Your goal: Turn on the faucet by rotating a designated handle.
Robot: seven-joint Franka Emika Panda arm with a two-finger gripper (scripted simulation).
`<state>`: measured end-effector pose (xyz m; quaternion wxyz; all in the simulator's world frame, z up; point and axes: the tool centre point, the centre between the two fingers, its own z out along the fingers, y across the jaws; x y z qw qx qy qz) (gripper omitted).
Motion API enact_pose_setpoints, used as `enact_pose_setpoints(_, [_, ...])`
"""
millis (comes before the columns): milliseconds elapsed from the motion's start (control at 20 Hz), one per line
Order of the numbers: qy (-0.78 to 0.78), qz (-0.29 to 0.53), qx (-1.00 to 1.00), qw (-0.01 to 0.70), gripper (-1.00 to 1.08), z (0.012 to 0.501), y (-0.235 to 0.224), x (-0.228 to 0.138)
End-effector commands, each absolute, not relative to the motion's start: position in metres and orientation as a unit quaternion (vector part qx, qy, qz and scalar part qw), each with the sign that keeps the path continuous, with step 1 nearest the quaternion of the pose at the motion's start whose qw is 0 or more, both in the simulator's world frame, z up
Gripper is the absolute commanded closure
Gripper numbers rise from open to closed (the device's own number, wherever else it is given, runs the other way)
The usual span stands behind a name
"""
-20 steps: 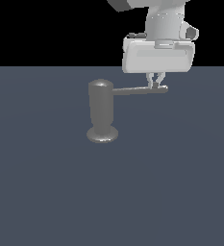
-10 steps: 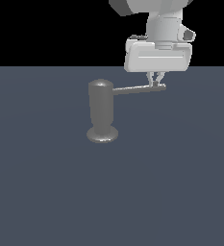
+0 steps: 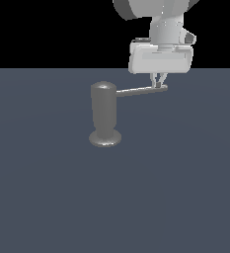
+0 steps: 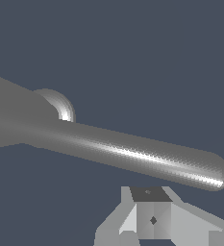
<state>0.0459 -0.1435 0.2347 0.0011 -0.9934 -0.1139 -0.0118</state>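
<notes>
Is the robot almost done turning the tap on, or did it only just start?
Looks like an early stage. Done: the gripper has come down to the far tip of the handle, the rod sticking out of the faucet. In hand: its fingertips sit right at that tip, pushing it; the wrist view shows the rod close by. Left: most of the swing. No water shows.
</notes>
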Motion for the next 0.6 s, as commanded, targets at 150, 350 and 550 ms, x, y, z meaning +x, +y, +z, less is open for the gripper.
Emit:
enact_pose_setpoints(150, [-0.099,-0.001,-0.995,0.000,1.08,0.222,-0.169,0.053])
enact_pose_setpoints(350, [-0.098,0.000,-0.995,0.000,1.08,0.221,-0.175,0.062])
enact_pose_setpoints(550, [-0.111,-0.010,-0.994,0.002,1.08,0.233,-0.153,0.072])
